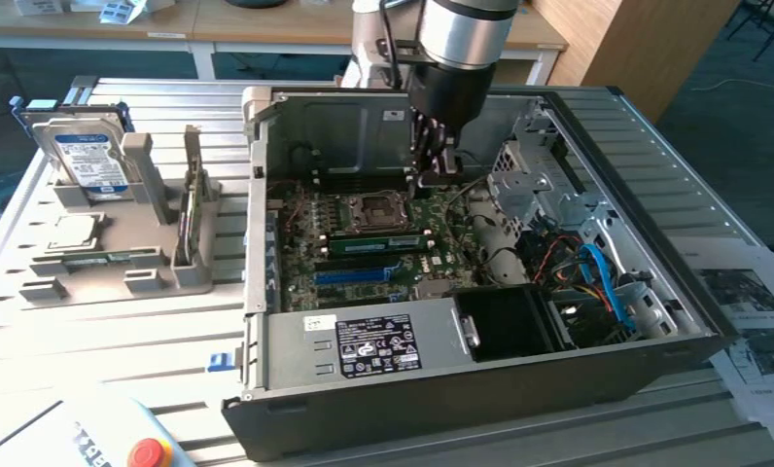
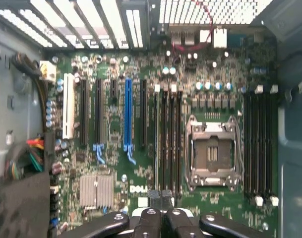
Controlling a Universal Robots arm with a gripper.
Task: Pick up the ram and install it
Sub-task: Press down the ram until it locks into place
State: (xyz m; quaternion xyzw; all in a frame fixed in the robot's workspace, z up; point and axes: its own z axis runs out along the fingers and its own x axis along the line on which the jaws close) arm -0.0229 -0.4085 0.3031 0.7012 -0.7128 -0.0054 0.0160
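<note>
Pincer (image 1: 437,175) is hanging clenched and empty inside the open computer case (image 1: 647,321), over the motherboard (image 1: 374,263) beside the empty processor socket (image 1: 368,212). Case walls and cables (image 1: 595,277) are crowding it. Ram (image 1: 193,195), a thin green stick, is standing on edge in the grey holder (image 1: 115,268) beside the hard drive (image 1: 83,156).

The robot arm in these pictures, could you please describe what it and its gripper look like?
The arm is a smooth silver-grey cylinder ending in a black wrist section, with dark cables running alongside it. The gripper is black: two narrow fingers on glossy black linkage bars joined by round silver pivot pins.
</note>
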